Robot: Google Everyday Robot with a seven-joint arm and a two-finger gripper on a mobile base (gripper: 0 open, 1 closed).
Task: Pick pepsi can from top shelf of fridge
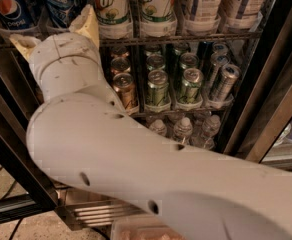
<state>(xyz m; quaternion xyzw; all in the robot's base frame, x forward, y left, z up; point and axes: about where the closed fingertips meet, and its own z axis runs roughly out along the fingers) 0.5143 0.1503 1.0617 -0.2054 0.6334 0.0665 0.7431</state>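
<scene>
Two blue pepsi cans (8,6) (61,3) stand at the left end of the top shelf (186,38) of the fridge (266,79), behind clear plastic stops. My gripper (56,33) is at the front edge of that shelf, just below and in front of the two cans. Its cream fingertips (88,23) are spread wide, one under the left-hand pepsi can and one at the right side of the right-hand pepsi can, with nothing between them. The white wrist and arm (136,169) fill the lower part of the camera view and hide the left part of the lower racks.
White-green 7UP cans (111,9) and pale cans (201,4) fill the remainder of the top shelf. The rack below holds copper-gold cans (123,86) and green cans (158,86); small bottles (183,129) stand lower down. The black door frame (6,134) runs along the left.
</scene>
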